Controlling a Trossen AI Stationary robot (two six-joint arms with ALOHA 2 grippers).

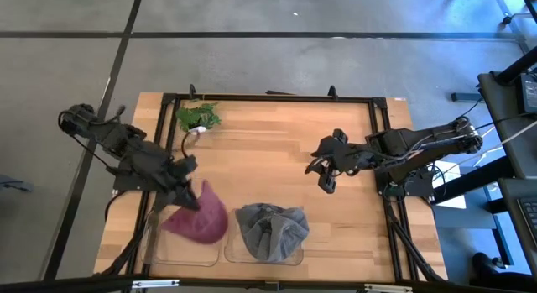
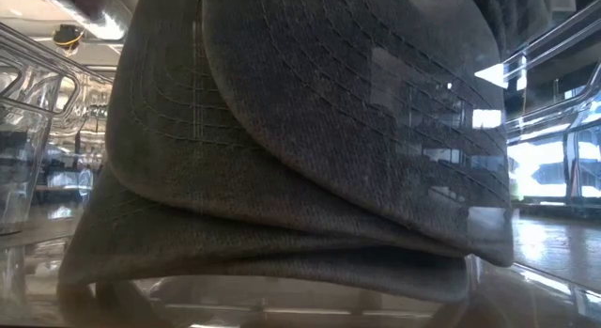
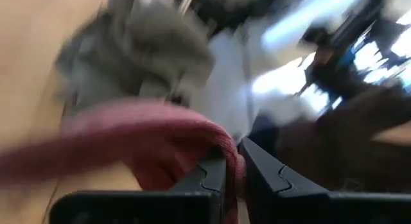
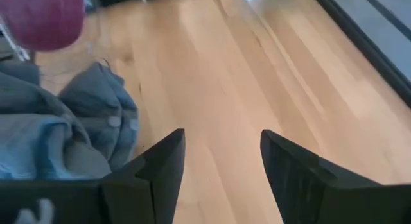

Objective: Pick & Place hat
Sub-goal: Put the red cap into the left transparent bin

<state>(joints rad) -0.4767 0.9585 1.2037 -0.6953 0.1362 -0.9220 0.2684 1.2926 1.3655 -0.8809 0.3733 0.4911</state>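
Note:
A dark pink knit hat (image 1: 203, 216) hangs at my left gripper (image 1: 186, 190), over the clear tray (image 1: 180, 258) at the table's near left. In the left wrist view the gripper (image 3: 239, 155) is shut on that hat (image 3: 148, 134). A pile of grey hats (image 1: 270, 232) lies in the neighbouring clear tray; their brims fill the low view (image 2: 300, 149). My right gripper (image 1: 324, 177) is open and hovers above bare wood right of the middle, touching nothing. Its wrist view (image 4: 221, 147) shows the grey hats (image 4: 64, 134) and the pink hat (image 4: 43, 18) farther off. My left gripper pinches the pink hat's rolled edge (image 3: 226, 153) between its two fingers, coming slanting down from the table's left. The hat droops below and to the right of the fingers. I cannot tell whether its lower part rests on the tray.
A small green plant (image 1: 198, 117) stands at the table's far left. A black frame (image 1: 268, 97) runs round the table's edges. Bare wood (image 1: 268, 159) lies between the two arms in the middle.

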